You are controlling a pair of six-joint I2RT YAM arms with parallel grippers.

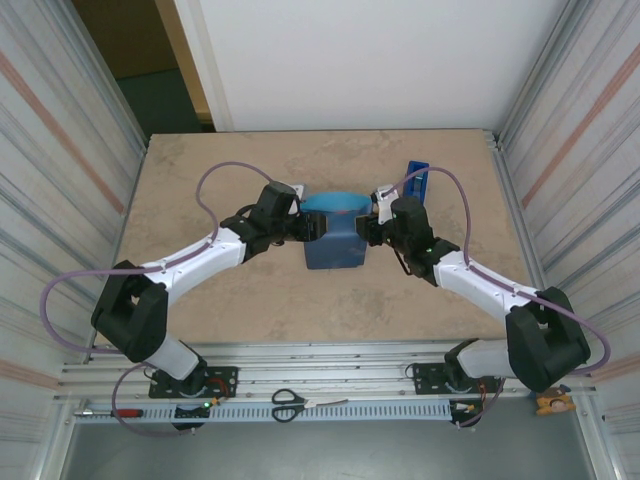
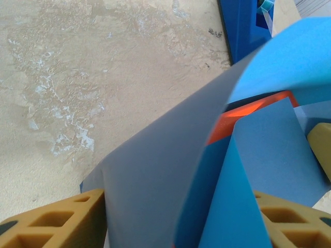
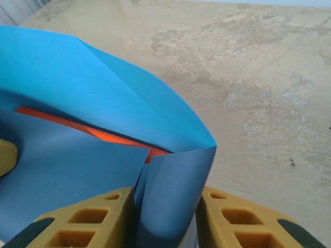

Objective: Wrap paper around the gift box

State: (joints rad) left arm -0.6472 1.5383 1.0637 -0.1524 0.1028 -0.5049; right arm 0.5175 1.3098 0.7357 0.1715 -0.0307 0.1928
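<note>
The paper [image 1: 332, 240] is folded up around the gift box at the table's middle, its far flap curling up light blue. A strip of the orange gift box [image 2: 243, 114] shows between the folds, and again in the right wrist view [image 3: 111, 137]. My left gripper [image 1: 305, 228] is at the bundle's left end. Its fingers [image 2: 57, 219] stand wide, and the paper [image 2: 155, 186] fills the gap between them and touches both. My right gripper [image 1: 368, 230] is at the right end, its pads [image 3: 238, 222] pressed on a standing fold of paper [image 3: 170, 191].
A narrow blue tape dispenser [image 1: 415, 180] lies just behind the right gripper and shows at the top of the left wrist view [image 2: 243, 26]. Scissors [image 1: 290, 404] rest on the rail at the near edge. Metal walls close both sides of the tan table [image 1: 200, 300].
</note>
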